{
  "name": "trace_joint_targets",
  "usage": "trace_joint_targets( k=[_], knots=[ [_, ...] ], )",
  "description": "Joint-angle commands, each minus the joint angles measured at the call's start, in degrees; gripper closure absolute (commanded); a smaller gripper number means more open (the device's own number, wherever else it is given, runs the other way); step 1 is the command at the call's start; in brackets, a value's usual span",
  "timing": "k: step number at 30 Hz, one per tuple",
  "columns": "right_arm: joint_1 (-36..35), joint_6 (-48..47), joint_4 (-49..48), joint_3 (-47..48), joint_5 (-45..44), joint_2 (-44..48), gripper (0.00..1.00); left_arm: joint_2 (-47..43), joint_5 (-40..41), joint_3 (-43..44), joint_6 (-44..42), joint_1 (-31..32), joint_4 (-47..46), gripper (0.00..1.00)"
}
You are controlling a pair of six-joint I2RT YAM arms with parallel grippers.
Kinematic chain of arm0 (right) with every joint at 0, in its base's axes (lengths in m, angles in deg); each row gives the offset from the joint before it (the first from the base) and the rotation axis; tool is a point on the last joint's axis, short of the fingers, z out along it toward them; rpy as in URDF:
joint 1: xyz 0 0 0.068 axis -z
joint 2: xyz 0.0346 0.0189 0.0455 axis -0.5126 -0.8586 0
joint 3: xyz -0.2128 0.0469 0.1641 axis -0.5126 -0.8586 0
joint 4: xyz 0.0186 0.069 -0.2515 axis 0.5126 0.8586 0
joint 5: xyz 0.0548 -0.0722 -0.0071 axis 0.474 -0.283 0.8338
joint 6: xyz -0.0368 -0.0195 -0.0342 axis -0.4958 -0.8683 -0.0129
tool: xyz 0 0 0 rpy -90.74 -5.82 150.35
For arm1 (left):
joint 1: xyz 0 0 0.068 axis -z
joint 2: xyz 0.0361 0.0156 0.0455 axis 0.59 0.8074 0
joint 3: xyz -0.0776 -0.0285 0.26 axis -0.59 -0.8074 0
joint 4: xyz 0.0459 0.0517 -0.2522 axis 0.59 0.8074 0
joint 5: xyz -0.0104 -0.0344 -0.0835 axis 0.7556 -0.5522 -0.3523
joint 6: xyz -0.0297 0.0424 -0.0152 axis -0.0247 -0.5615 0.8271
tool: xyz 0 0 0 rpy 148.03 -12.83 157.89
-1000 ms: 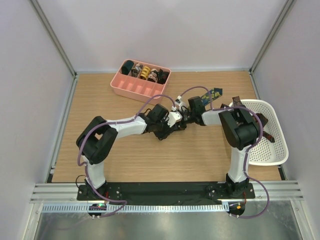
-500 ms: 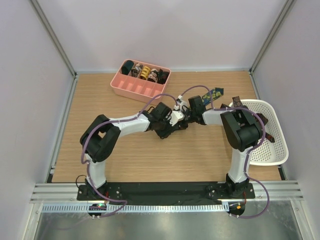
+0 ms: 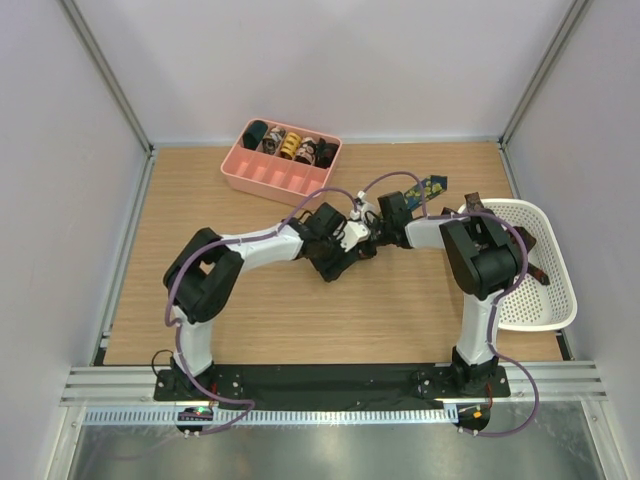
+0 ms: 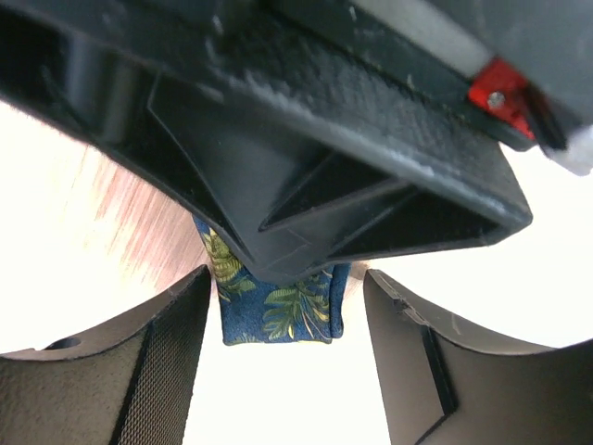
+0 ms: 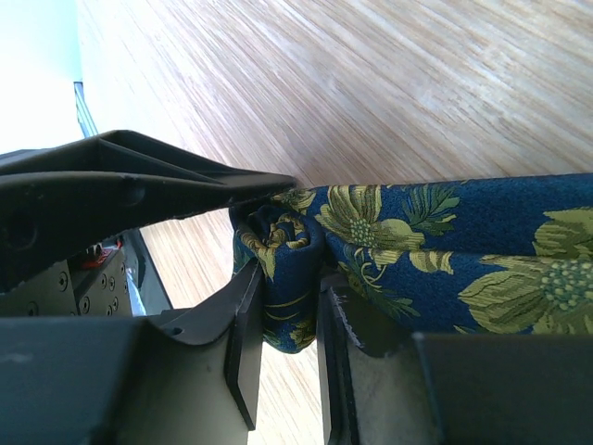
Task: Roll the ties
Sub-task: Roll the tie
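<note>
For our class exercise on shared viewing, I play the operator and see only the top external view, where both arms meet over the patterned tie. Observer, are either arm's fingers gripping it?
Observer: Yes. The right wrist view shows the right fingers pinching the end of the tie.
Operator: And the left ones?
Observer: The left wrist view shows the left fingers standing open, with the end of the tie between them.
Operator: Is any of it rolled?
Observer: Only that pinched end is wound into a small coil; the rest runs flat over the table.
</note>
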Motion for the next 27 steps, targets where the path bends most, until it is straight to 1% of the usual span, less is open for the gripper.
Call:
trace_joint_targets(
  k=[1,8,14,16,17,18,19,20,21,22,24,27],
  knots=[
    [0.14,-2.05,1.00,0.43,-3.87,-2.61,0.78,1.80,-1.24,4.01,-1.17,-0.06,3.24,0.32],
    [0.23,-2.05,0.65,0.69,-2.90,-2.78,0.80,5.32,-4.40,9.98,-3.01,-0.41,5.88,0.31],
    [0.23,-1.96,0.56,0.78,-2.73,-2.61,0.80,7.96,-4.41,11.14,-2.84,-1.03,9.66,0.37],
    [0.23,-1.96,0.56,0.78,-2.81,-2.52,0.79,8.31,-4.23,10.97,-2.58,-1.12,10.45,0.41],
    [0.32,-1.88,0.48,0.96,-2.64,-2.61,0.78,8.40,-3.19,10.88,-2.23,-1.03,10.54,0.42],
    [0.23,-1.79,0.48,0.96,-2.55,-2.61,0.76,8.75,-2.48,10.62,-2.22,-1.03,10.45,0.50],
    [0.40,-1.79,0.56,1.22,-2.64,-2.52,0.74,8.75,-1.95,10.44,-2.22,-1.03,10.54,0.54],
    [0.40,-1.61,0.65,1.31,-2.64,-2.35,0.68,8.92,-1.34,10.35,-2.14,-1.12,10.45,0.57],
    [0.32,-1.70,1.00,1.40,-2.72,-2.34,0.65,9.27,-0.46,10.18,-2.14,-1.03,10.45,0.60],
    [0.32,-1.61,1.27,1.66,-2.72,-2.17,0.63,9.28,0.07,10.09,-2.05,-1.12,10.45,0.62],
    [0.32,-1.35,1.62,1.75,-3.42,-1.12,0.52,9.45,0.95,9.91,-1.61,-0.94,10.36,0.66],
    [0.32,-0.91,2.67,2.19,-4.30,0.46,0.45,9.72,1.39,9.74,-1.34,-1.03,10.36,0.67]
  ],
)
